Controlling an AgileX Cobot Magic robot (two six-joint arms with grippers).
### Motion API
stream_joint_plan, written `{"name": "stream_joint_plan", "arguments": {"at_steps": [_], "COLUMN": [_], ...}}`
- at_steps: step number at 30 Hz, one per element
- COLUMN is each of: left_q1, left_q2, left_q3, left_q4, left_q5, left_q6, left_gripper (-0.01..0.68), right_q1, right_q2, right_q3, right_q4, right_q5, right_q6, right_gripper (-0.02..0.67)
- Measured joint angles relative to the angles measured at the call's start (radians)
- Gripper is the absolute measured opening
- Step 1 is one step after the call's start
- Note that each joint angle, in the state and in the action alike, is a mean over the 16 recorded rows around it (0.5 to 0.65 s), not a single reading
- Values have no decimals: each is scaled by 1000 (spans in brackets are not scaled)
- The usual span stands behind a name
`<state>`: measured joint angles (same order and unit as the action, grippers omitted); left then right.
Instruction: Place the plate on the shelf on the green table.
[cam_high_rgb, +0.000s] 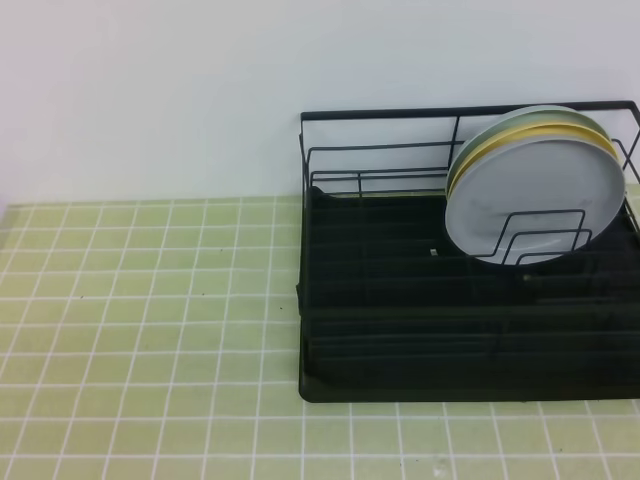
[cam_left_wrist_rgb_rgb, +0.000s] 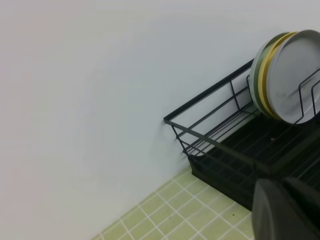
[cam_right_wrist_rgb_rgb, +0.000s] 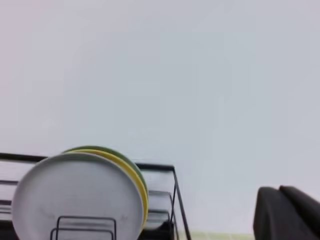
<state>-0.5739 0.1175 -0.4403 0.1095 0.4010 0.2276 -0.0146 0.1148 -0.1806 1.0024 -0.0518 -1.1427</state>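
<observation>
On the left we had nothing but the green table (cam_high_rgb: 150, 330), bare yellow-green tiles running out toward the wall. Moving right, the shelf (cam_high_rgb: 420, 385) stood on those tiles, black tray base flat, wire frame backed up against the wall. At its far right end stood three plates on edge among the upright dividers: the plate (cam_high_rgb: 535, 195), pale grey-blue, was at the front, tilted back against the yellow plate (cam_high_rgb: 500, 145), with the pale green plate (cam_high_rgb: 540, 112) behind that.

Neither arm showed in the high view. In the left wrist view we caught the left gripper (cam_left_wrist_rgb_rgb: 287, 212) as a dark blurred shape at the lower right corner, near the rack's near end, its two halves pressed together with nothing between them. In the right wrist view the right gripper (cam_right_wrist_rgb_rgb: 290, 212) looked much the same, drawn together, holding nothing, off to the right of the plates.

So we judged the job done: the plate sat in the rack, both pincers clear of it. Nothing looked left.
</observation>
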Motion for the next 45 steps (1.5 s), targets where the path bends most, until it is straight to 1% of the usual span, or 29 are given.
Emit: {"name": "stream_joint_plan", "arguments": {"at_steps": [4, 6, 8, 11, 16, 20, 23, 26, 33, 39, 45], "left_q1": [0, 0, 0, 0, 0, 0, 0, 0, 0, 0, 0], "left_q2": [0, 0, 0, 0, 0, 0, 0, 0, 0, 0, 0], "left_q3": [0, 0, 0, 0, 0, 0, 0, 0, 0, 0, 0], "left_q4": [0, 0, 0, 0, 0, 0, 0, 0, 0, 0, 0], "left_q5": [0, 0, 0, 0, 0, 0, 0, 1, 1, 1, 1], "left_q6": [0, 0, 0, 0, 0, 0, 0, 0, 0, 0, 0], "left_gripper": [-2, -2, -2, -2, -2, -2, -2, -2, -2, -2, -2], "right_q1": [-1, -2, -6, -20, -53, -79, -91, -88, -51, -25, -20], "right_q2": [-41, -55, -67, -82, -98, -116, -127, -129, -129, -129, -129], "right_q3": [40, 51, 61, 82, 124, 156, 175, 183, 183, 184, 184], "right_q4": [-15, -63, -141, -291, -569, -784, -883, -928, -963, -962, -952], "right_q5": [-38, -39, -34, -20, 25, 122, 204, 274, 395, 399, 397], "right_q6": [-15, 10, 70, 217, 521, 751, 861, 900, 908, 917, 925], "right_gripper": [10, 10, 10, 11, 11, 11, 11, 10, 10, 10, 10]}}
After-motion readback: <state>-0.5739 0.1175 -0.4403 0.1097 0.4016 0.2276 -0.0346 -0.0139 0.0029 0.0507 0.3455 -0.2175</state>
